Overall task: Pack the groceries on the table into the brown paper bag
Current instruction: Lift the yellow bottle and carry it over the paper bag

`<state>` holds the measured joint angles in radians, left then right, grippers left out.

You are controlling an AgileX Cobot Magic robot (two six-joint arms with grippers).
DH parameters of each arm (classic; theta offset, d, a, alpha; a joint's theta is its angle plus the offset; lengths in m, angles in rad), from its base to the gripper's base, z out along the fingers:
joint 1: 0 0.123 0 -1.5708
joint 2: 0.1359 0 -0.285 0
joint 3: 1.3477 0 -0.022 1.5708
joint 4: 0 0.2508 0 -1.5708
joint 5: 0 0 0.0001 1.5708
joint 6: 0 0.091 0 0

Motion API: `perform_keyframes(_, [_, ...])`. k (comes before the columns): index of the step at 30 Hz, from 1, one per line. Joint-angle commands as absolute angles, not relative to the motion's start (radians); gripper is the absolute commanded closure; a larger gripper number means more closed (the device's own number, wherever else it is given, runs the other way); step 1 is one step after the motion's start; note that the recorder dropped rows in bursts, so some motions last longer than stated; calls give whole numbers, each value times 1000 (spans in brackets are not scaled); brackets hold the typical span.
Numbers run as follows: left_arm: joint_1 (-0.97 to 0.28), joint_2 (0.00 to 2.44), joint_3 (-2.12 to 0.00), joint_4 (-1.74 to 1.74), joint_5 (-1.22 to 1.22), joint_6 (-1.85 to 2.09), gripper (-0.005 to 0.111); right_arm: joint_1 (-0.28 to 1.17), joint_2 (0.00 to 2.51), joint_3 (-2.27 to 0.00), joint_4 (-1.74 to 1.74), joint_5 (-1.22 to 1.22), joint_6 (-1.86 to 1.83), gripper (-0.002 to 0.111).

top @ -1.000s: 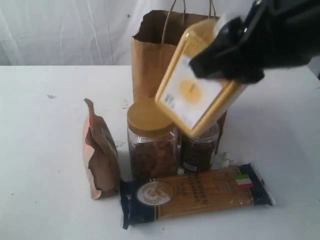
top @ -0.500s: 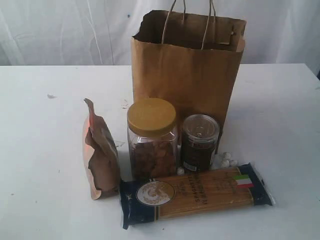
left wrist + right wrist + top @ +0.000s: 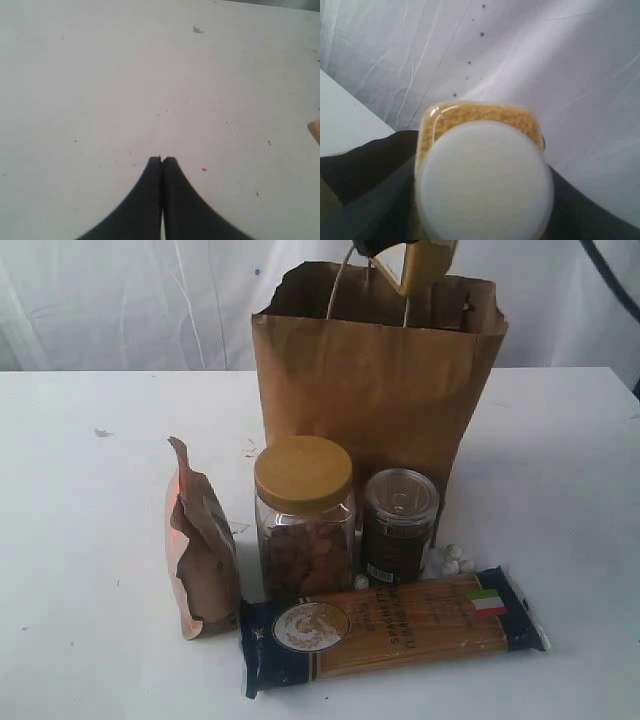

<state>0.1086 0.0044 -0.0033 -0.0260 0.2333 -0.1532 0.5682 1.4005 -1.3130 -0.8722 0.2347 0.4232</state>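
The right pincer (image 3: 480, 195) grasps a white-capped yellow bottle (image 3: 425, 265) over the brown paper bag (image 3: 375, 390); snagging a cord handle (image 3: 407, 305) may topple it. The left pincer (image 3: 162, 160) is clenched empty.

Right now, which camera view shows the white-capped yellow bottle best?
The right wrist view: the white-capped yellow bottle fills the frame, cap toward the camera. The exterior view catches only a yellow sliver at the top edge, above the brown paper bag. The left wrist view shows none of it, only table.
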Motion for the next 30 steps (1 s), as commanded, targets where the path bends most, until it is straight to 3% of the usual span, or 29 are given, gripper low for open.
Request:
perform_keyframes(1, [105,0,0,-25,231,-154,107,568,1388,-1330,-906,167,422,108])
perform_keyframes(10, [105,0,0,-25,231,-154,107,568,1337,-1394,-922,171,422,108])
perform_keyframes(16, [105,0,0,-25,231,-154,107,568,1316,-1409,-1000,300,428,108])
perform_keyframes(30, [105,0,0,-25,231,-154,107,568,1462,-1409,-986,321,615,108])
